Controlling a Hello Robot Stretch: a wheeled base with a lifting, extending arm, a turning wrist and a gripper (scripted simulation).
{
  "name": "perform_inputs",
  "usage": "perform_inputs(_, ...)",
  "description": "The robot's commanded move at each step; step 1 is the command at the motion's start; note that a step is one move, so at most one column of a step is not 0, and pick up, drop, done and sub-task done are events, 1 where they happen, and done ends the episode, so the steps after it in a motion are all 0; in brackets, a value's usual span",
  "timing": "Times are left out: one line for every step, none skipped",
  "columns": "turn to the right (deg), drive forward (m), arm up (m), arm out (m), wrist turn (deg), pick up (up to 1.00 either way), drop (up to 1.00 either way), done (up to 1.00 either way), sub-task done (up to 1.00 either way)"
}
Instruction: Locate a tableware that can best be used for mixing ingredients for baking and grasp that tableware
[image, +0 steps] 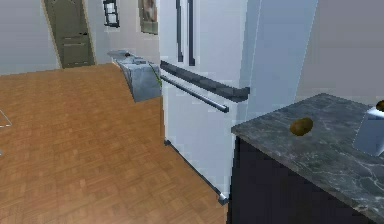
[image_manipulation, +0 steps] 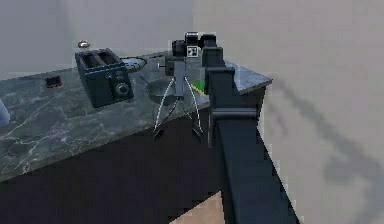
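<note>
Dark arm (image_manipulation: 240, 150) over marble counter (image_manipulation: 60, 130) — hand (image_manipulation: 178, 125) near toaster (image_manipulation: 103, 78); cannot tell whether it grasps anything.

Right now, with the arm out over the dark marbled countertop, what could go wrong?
The gripper sits at a grey bowl-like shape on the dark marbled countertop; whether it holds anything cannot be told, so a lift might come up empty. The black boxy toaster stands close beside it; a sideways swing could knock it.
</note>
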Motion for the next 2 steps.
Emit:
perform_inputs(0.0, 0.00, 0.00, 0.00, 45.0, 0.00, 0.00, 0.00, 0.00)
perform_inputs(0.0, 0.00, 0.00, 0.00, 45.0, 0.00, 0.00, 0.00, 0.00)
